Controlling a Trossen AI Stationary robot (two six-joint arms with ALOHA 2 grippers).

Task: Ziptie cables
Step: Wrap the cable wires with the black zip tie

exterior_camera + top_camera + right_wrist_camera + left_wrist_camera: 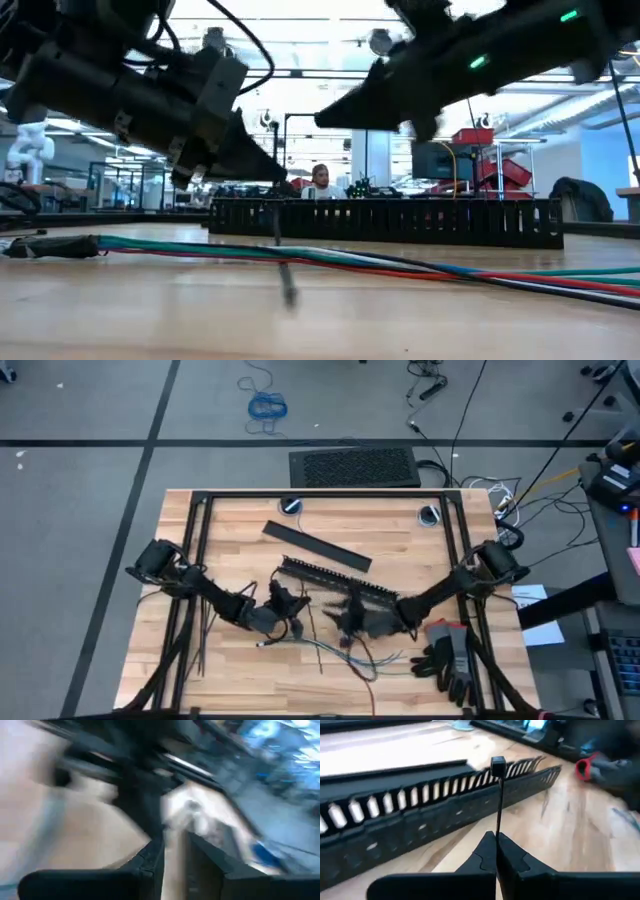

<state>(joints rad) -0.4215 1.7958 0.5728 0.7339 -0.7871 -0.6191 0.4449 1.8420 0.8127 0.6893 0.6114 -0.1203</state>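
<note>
Left gripper (496, 851) pinches 1 ziptie (498, 805) (upright).

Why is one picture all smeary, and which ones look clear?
The right wrist view is smeared all over: only the right gripper's dark fingers show, with a gap between them. The left wrist view is crisp near the left gripper, shut on a ziptie, but the slotted bar softens farther off. In the low view, bright ceiling lights turn the arms into dark shapes.

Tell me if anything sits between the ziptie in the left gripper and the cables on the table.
Nothing visible does. The left gripper is shut on a ziptie, above the table, and the cables lie on bare wood in front of the slotted bar.
</note>
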